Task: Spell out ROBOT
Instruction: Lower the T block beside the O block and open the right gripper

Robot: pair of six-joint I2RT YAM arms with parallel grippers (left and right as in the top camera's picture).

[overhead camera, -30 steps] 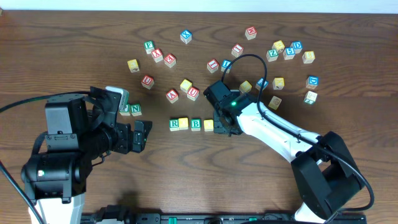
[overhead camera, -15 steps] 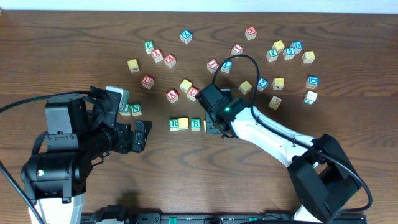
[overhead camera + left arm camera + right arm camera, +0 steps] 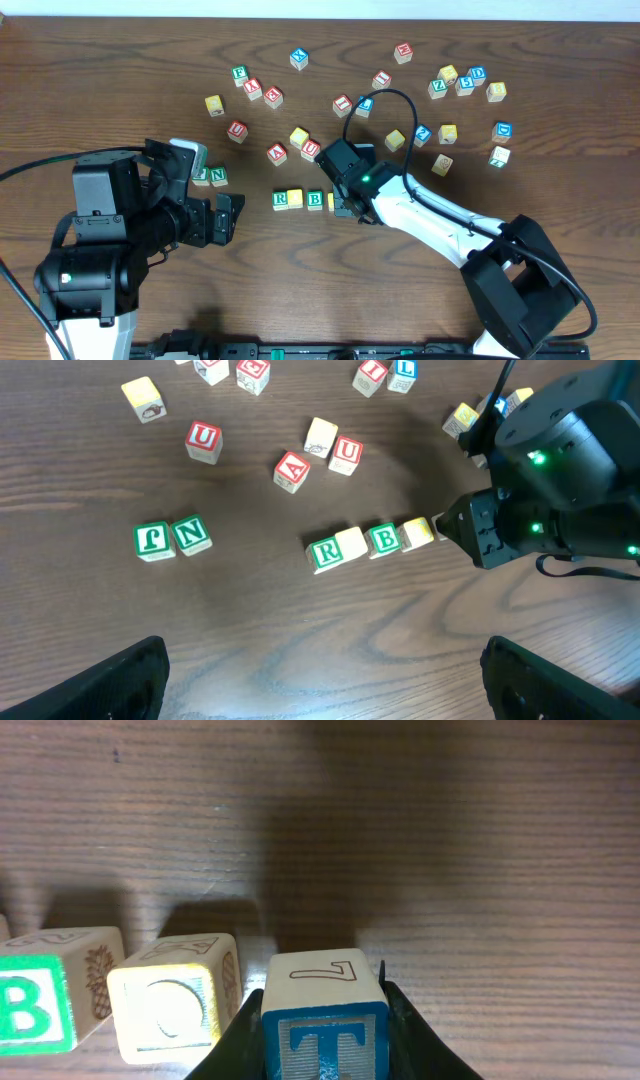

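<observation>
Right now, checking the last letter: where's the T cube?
Right wrist view: the T cube is held in the right end effector, right of the yellow O cube.

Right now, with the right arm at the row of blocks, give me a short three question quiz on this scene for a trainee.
1. True or false: the right gripper is shut on the blue T cube.
2. Which cube stands directly beside the green R cube in the row? A) a yellow cube B) the green B cube C) a red U cube
3. Fill in: the left gripper is ___ (open or shut).
Key: 1 true; 2 A; 3 open.
</observation>
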